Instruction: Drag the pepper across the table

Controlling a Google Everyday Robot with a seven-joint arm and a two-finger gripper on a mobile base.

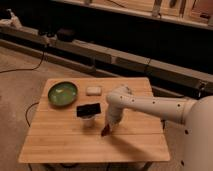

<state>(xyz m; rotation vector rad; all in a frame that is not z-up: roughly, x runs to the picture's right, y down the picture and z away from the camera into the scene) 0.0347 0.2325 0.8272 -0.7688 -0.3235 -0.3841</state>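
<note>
End effector down low over the worktop, near the middle, arm reaching in from the right; whether it grips cannot be told. Pepper on the worktop right at its tip. Dark box just left. Green bowl and pale block farther back
</note>
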